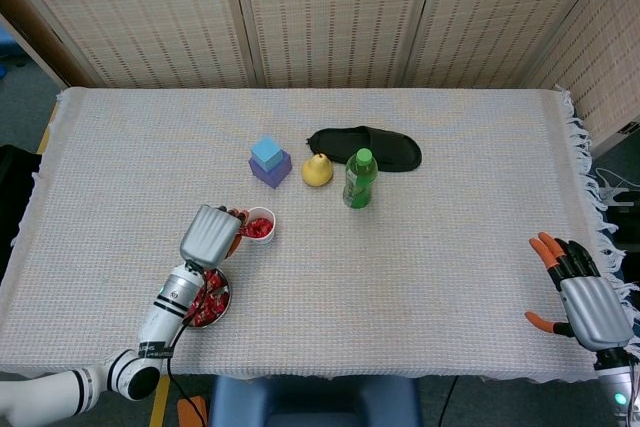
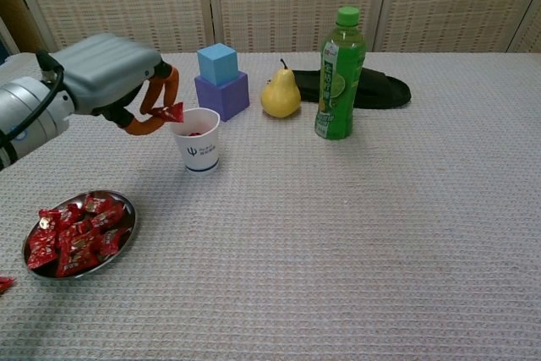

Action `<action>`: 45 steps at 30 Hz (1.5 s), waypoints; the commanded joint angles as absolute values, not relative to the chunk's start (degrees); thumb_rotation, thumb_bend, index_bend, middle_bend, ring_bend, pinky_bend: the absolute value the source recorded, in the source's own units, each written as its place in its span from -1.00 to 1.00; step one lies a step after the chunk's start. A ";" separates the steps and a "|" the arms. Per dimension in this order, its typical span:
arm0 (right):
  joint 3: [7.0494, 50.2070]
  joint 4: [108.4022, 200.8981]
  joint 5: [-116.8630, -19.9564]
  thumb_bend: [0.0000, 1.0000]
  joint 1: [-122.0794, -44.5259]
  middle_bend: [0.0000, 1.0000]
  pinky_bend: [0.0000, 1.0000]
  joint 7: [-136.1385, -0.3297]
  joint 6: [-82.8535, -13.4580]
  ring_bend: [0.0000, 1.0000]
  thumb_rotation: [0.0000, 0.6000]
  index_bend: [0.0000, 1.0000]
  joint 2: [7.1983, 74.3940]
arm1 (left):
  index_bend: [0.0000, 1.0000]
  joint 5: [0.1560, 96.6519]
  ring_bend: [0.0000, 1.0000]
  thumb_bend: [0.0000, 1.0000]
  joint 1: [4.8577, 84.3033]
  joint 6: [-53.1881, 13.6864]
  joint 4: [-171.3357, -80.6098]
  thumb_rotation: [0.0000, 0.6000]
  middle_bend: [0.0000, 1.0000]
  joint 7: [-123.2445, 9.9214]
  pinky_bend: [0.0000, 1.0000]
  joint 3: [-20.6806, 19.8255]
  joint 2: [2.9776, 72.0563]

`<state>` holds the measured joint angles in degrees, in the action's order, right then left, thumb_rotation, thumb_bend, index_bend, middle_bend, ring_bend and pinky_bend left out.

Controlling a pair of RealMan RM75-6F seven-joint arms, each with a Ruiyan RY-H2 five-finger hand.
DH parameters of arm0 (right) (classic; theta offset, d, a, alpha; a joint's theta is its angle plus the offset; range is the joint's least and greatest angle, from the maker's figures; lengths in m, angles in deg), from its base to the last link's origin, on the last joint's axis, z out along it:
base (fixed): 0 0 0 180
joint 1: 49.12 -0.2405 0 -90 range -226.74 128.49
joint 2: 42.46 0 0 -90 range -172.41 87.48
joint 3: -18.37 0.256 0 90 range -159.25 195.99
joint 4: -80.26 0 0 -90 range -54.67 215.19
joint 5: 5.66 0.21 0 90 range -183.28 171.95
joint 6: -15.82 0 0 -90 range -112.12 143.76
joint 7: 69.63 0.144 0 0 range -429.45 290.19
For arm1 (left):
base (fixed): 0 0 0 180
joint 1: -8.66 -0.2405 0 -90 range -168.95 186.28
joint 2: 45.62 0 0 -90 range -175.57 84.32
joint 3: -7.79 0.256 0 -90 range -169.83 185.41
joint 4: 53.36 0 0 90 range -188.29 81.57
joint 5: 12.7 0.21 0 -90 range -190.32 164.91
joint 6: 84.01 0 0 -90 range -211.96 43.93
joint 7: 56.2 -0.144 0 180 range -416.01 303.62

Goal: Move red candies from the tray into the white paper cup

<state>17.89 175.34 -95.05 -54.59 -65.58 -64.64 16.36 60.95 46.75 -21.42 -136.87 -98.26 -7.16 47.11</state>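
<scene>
Red wrapper first: one candy (image 2: 170,112) is pinched in the left hand (image 2: 110,73), whose orange-tipped fingers (image 2: 161,90) curl down just above the rim of the white paper cup (image 2: 199,139). To finish this drop well, I'd say the pinch should sit squarely over the cup's mouth before the fingers part, since the candy hangs near the near-left edge and could glance off. The cup already holds some red. More candies (image 2: 76,238) lie in the metal tray (image 2: 125,209) toward the counter's front. The left arm reaches forward over the tray, wrist held level. The right hand (image 1: 585,297) rests far off, fingers spread, holding nothing.
</scene>
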 commanded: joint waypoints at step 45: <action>16.18 176.19 -100.14 -0.95 -54.03 -1.00 -1.00 -64.94 -66.75 -1.00 1.00 -1.00 16.13 | -0.59 77.01 0.31 -0.23 27.62 3.33 -150.51 1.00 -0.23 -84.67 0.96 17.10 34.27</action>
